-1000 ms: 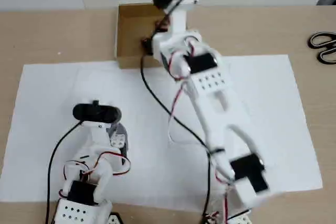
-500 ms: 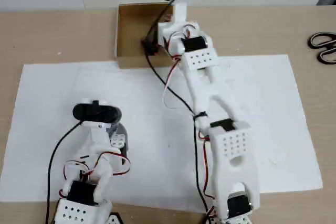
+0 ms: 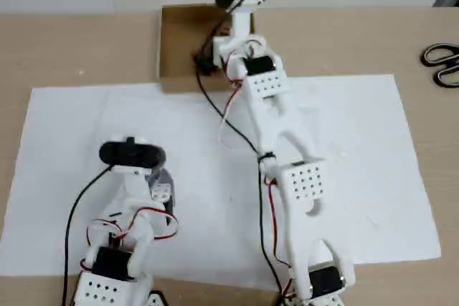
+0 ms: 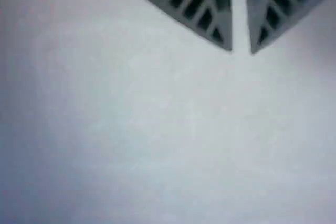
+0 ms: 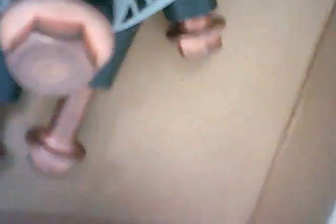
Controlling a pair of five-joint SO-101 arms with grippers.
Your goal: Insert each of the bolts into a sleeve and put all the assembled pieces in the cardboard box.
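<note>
Assembled piece (image 5: 52, 45), clamped in the right gripper (image 5: 55, 77) over the cardboard box (image 3: 176, 41) floor, near the far edge of the table (image 3: 72, 41); another piece (image 5: 197, 35) lies inside. Left gripper (image 4: 240, 45), closed to a slit, empty, above the paper (image 4: 157, 145).

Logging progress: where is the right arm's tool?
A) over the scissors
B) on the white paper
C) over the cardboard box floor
C: the right tool grips a pink piece above the cardboard box floor, close to the box wall.
</note>
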